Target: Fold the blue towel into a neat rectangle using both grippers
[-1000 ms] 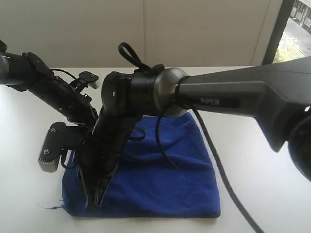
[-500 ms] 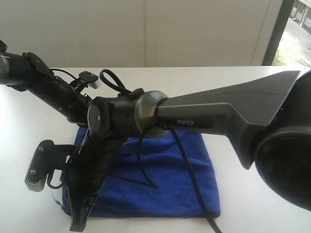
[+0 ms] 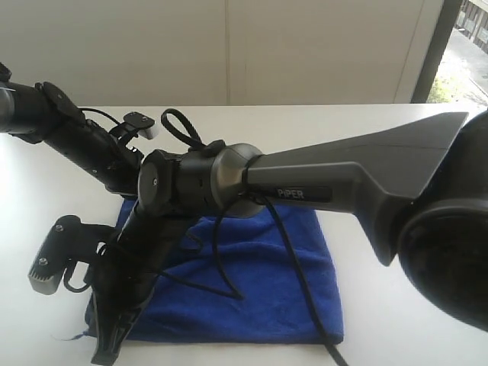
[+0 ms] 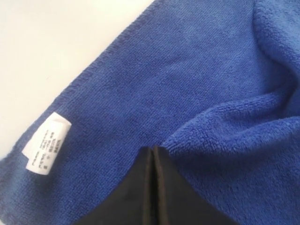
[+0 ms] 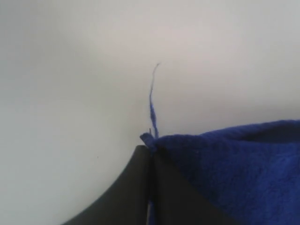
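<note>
The blue towel (image 3: pixel 259 282) lies spread on the white table (image 3: pixel 404 259). My right arm reaches across it to its near left corner. There the right gripper (image 3: pixel 104 352) (image 5: pixel 150 146) is shut on that corner, and a bit of blue cloth (image 5: pixel 243 159) with a loose thread (image 5: pixel 152 98) pokes past the tips. My left arm (image 3: pixel 84 141) comes in from the far left, and its gripper is hidden behind the right arm. In the left wrist view the left gripper (image 4: pixel 153 148) is shut, tips against the towel (image 4: pixel 187 70) beside a raised fold, with nothing visible between them.
A white care label (image 4: pixel 47 143) is sewn at the towel's edge. The right arm's grey camera module (image 3: pixel 44 268) hangs left of the towel. Black cables (image 3: pixel 229 259) drape over the cloth. A wall and a window (image 3: pixel 465 46) stand behind the table.
My right gripper has swung left and toward the near edge, pulling the towel's near left corner outward with it. The left arm has stayed still.
</note>
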Controlling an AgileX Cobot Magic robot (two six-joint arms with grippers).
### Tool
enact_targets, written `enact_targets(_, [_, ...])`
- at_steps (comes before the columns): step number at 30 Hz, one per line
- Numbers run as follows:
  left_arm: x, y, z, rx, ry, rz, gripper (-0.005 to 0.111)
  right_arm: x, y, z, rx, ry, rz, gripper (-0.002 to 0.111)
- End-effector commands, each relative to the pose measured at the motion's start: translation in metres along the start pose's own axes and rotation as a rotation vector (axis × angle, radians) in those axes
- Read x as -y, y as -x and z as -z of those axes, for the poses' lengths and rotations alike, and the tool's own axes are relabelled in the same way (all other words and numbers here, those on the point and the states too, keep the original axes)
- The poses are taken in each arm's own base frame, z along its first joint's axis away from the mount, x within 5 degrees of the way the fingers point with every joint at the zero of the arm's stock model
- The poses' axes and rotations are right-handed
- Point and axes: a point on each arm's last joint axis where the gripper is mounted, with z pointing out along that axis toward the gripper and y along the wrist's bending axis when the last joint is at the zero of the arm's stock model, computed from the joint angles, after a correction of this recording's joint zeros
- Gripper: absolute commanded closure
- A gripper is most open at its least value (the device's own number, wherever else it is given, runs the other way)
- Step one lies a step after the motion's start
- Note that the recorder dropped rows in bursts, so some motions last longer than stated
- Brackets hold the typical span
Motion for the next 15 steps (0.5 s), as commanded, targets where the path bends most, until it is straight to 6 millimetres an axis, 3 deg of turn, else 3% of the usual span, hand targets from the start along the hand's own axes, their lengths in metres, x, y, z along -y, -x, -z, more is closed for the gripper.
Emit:
enact_targets(1, [0.0019,0.0024,0.0012,0.004,-0.016,0.004,0.106,-0.0004,-0.0004,-0.0037,0.005,0.013,0.005,0.108])
enact_targets(5, [0.0019,0.0024,0.0012,0.004,-0.016,0.004,0.106,-0.0006,-0.005,-0.0109,-0.014,0.039,-0.006,0.105])
enact_targets(12, [0.0019,0.0024,0.0012,0.004,-0.016,0.004,0.106,-0.0016,-0.0068,-0.0131,-0.023,0.057,-0.01,0.072])
enact_targets(15, [0.0019,0.0024,0.0012,0.004,-0.016,0.004,0.106,-0.0022,-0.0046,-0.0092,-0.016,0.052,-0.005,0.064])
